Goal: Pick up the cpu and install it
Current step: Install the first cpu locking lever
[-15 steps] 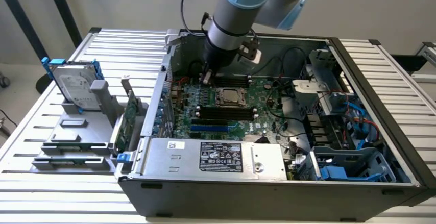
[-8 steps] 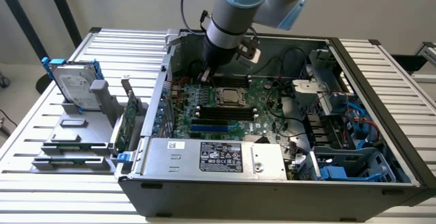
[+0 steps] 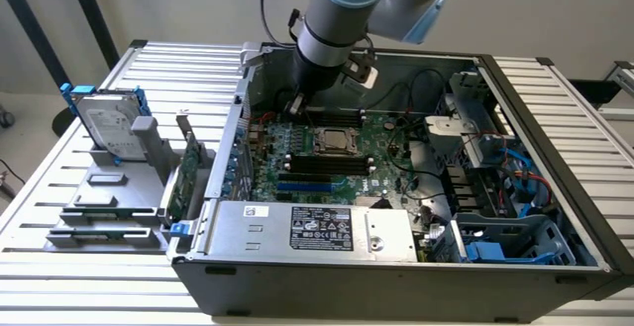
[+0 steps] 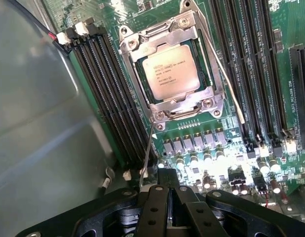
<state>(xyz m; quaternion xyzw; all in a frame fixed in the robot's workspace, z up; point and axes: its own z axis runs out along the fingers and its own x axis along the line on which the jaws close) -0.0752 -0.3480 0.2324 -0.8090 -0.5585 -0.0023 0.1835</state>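
Small square cpu (image 4: 171, 74): silvery-grey metal top plate, satin, smooth, with printed lettering. Steel-coloured socket frame (image 4: 184, 109) around it: bare metal, bright and glossy. Green circuit board (image 4: 285, 29): lacquered sheen. Long black memory slots (image 4: 112, 98): plastic, semi-gloss. Black pincer (image 4: 168, 207): matt. Grey computer case (image 3: 396, 289): painted sheet metal, dull. Ribbed pale tabletop (image 3: 99, 281): metal slats, brushed look.

Slatted table (image 3: 89, 289) bears 1 computer case (image 3: 396, 285), 1 grey rack (image 3: 104, 214).
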